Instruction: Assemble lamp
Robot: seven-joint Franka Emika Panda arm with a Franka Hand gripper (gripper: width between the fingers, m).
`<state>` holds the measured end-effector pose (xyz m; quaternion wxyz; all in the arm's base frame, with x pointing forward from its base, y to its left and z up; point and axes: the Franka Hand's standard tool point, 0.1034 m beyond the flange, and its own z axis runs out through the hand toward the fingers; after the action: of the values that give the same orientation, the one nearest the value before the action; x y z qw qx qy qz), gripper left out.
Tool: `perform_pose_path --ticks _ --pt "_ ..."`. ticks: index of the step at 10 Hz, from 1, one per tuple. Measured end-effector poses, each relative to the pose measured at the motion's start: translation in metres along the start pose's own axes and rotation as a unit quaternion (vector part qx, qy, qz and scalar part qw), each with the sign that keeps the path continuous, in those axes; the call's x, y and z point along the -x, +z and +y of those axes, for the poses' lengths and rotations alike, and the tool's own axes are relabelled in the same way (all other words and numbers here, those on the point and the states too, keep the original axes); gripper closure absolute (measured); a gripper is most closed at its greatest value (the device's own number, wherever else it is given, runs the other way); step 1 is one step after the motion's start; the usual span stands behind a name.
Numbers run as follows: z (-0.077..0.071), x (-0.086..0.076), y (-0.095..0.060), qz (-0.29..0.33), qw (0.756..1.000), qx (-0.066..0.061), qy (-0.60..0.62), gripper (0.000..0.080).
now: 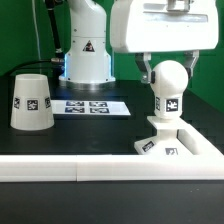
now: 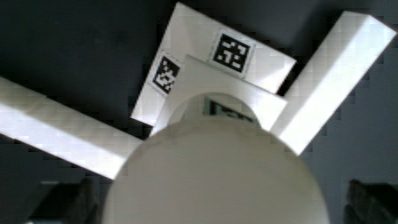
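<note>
The bulb (image 1: 169, 90) stands upright on the flat square base (image 1: 172, 142) at the exterior view's right, its tag facing the camera. My gripper (image 1: 168, 72) is right above it, with a finger on each side of the ball top and a small gap at each side; it is open. In the wrist view the ball of the bulb (image 2: 214, 170) fills the foreground, with the tagged base (image 2: 199, 55) beyond it and the gripper (image 2: 217, 200) straddling the ball. The cup-shaped shade (image 1: 31, 100) stands rim down at the exterior view's left, apart from the arm.
The marker board (image 1: 92, 106) lies flat between the shade and the base. Long white bars (image 1: 60, 168) run along the front and turn up the right side (image 1: 205, 140), close round the base. The robot's pedestal (image 1: 85, 55) stands behind.
</note>
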<state>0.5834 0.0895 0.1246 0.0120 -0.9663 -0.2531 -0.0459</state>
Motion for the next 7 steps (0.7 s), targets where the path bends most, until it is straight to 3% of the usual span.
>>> perform_pose_path --ticks 5,6,7 --pt "0.0039 -0.0029 0.0031 0.006 1.0 0.002 -0.002 0.0101" --pt "0.0042 -0.004 0.0027 0.009 1.0 0.003 -0.002 0.012" --pt "0.0042 -0.0039 0.0028 0.009 1.0 0.003 -0.002 0.0222"
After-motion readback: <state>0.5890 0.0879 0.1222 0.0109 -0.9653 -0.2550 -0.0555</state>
